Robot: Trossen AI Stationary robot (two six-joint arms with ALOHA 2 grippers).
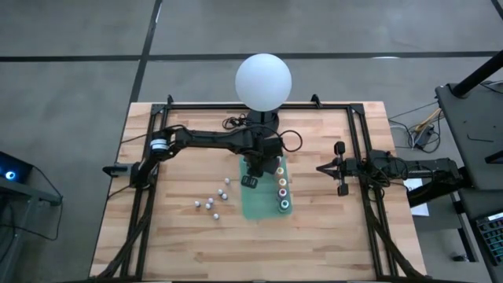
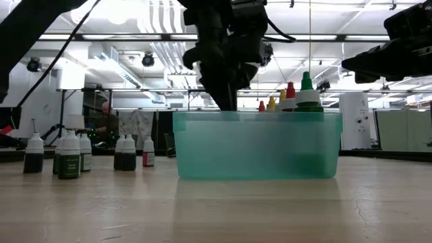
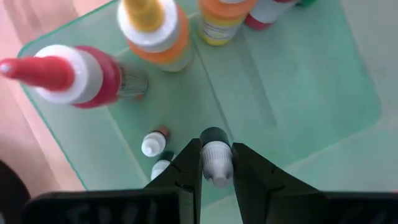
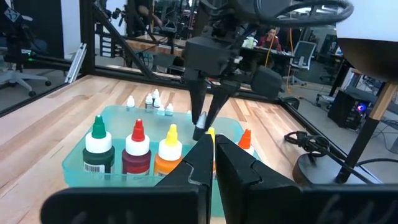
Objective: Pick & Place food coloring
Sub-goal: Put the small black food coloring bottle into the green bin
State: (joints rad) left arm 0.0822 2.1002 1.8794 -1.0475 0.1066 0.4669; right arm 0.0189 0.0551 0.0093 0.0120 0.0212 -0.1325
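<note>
We saw the left hand (image 3: 216, 163) clenched on one small whitish-capped, dark-bodied food coloring bottle (image 3: 215, 155), held above the translucent green tray (image 1: 253, 206). From overhead, the tall coloured-top bottles (image 1: 282, 191) stood in a row along the tray's right side; the low view showed the loose small bottles (image 2: 69, 156) standing upright on the surface (image 1: 314, 236). The right hand (image 1: 339, 168) waited well apart, fingers nearly together

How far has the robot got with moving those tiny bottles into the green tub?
Done: the translucent green plastic tub already holds large coloured-cap bottles and two small white-capped bottles. In hand: the left gripper grips another small dark bottle over the tub. Left: several small bottles wait on the wooden table. The right gripper waits aside.
</note>
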